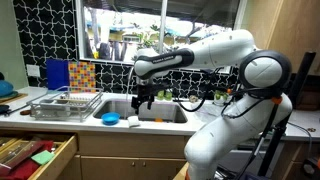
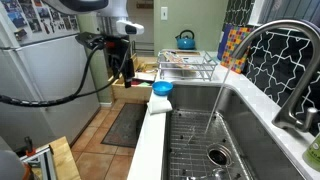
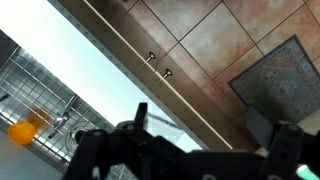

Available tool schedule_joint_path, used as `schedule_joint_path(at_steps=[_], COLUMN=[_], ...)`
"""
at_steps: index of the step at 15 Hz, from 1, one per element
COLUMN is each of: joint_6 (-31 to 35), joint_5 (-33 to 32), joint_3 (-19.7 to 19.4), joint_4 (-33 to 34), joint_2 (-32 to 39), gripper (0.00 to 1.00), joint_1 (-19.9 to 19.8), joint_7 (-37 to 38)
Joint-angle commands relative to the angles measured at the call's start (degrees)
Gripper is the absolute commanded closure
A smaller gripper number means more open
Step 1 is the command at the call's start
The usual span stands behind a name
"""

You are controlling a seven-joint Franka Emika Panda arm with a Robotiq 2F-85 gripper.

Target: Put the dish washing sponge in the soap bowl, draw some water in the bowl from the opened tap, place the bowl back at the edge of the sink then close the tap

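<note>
In an exterior view, the gripper (image 1: 146, 100) hangs in front of the sink (image 1: 172, 113) with its dark fingers pointing down and nothing between them. One soap bowl (image 1: 110, 119), small, shallow and bright blue, sits on the sink's front rim. One dish washing sponge (image 1: 133, 120), a small pale block, lies just beside it. A wire dish rack (image 1: 65, 104) stands on the counter nearby, and the open drawer (image 1: 36, 155) shows too.

The other exterior view looks along the basin. It alone shows the single tap (image 2: 288, 60) up close, with a thin stream of water (image 2: 216, 112) falling onto the grid in the basin. The bowl (image 2: 162, 89) and the pale sponge (image 2: 160, 104) sit side by side on the rim, and the gripper (image 2: 125, 72) hangs out beyond the counter edge — well apart from both.

The wrist view shows part of the sponge but no bowl. The gripper (image 3: 185, 160) has its fingers (image 3: 92, 150) spread wide and empty. Beyond them lie two cabinet knobs (image 3: 157, 64), tiled floor and one rug (image 3: 285, 80).
</note>
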Motion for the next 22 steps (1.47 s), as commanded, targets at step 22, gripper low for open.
schedule_joint_path(at_steps=[22], joint_6=[16.14], joint_5=[-6.2], joint_3=[0.4], joint_4=[-0.92], joint_2=[10.79], gripper=[0.0], joint_1=[-8.14], joint_7=[19.39])
